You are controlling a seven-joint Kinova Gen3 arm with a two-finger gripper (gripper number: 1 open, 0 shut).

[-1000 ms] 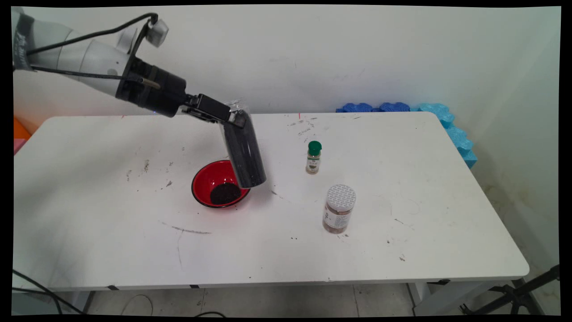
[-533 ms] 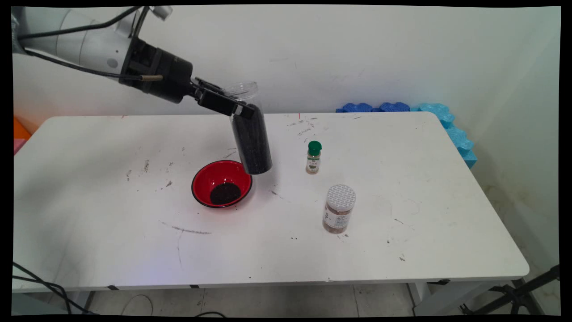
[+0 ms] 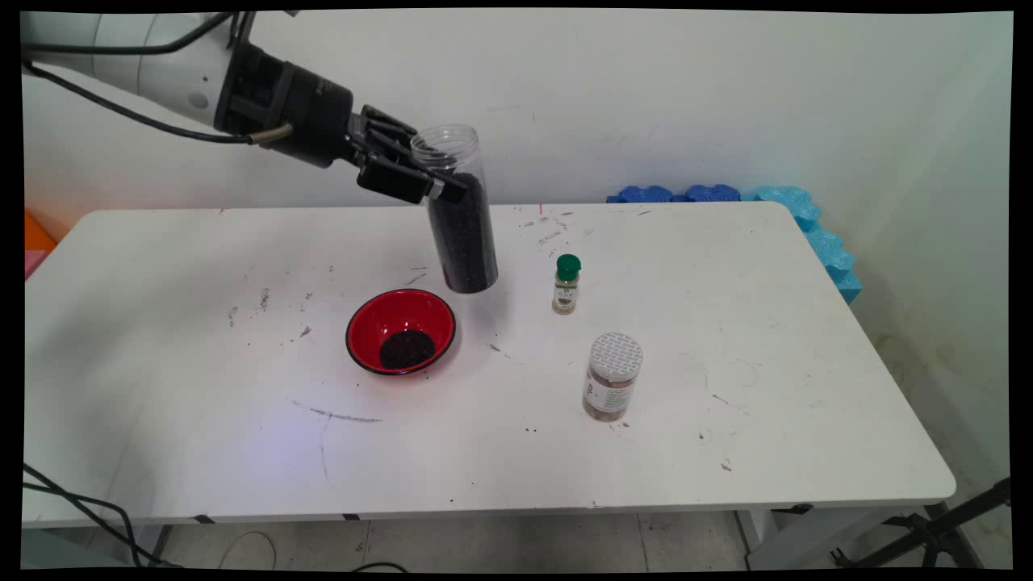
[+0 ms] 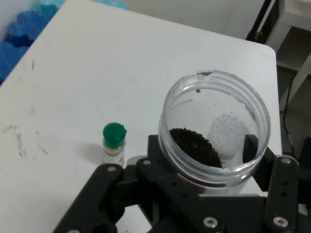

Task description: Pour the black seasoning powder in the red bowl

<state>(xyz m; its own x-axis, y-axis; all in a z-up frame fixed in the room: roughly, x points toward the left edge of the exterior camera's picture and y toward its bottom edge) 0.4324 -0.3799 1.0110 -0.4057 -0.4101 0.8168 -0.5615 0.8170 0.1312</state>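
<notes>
In the main view our gripper (image 3: 432, 187) has its jaws closed on a clear open-mouthed jar (image 3: 460, 211), pinched high on its wall just under the rim. The jar hangs above the tabletop (image 3: 726, 339), nearly upright with a slight tilt, and dark grains fill most of it. Below and to the picture's left of it sits the red bowl (image 3: 401, 329) with a small heap of the same dark grains, its rim close to the jar's base in the picture. The green-capped spice bottle (image 3: 566, 284) stands just beside the jar in the picture, and the white-lidded jar (image 3: 612, 387) stands nearer the camera, apart from both. In the hand view we look down into the jar's open mouth (image 4: 217, 130), with the grains low inside, and the fingers (image 4: 250, 147) pressing its sides; the green-capped bottle (image 4: 114, 143) shows on the tabletop beyond. We judge that carrying an uncapped, nearly full jar well means keeping its mouth level, moving smoothly, holding the grip firm, and steering wide of the small bottle close by.
</notes>
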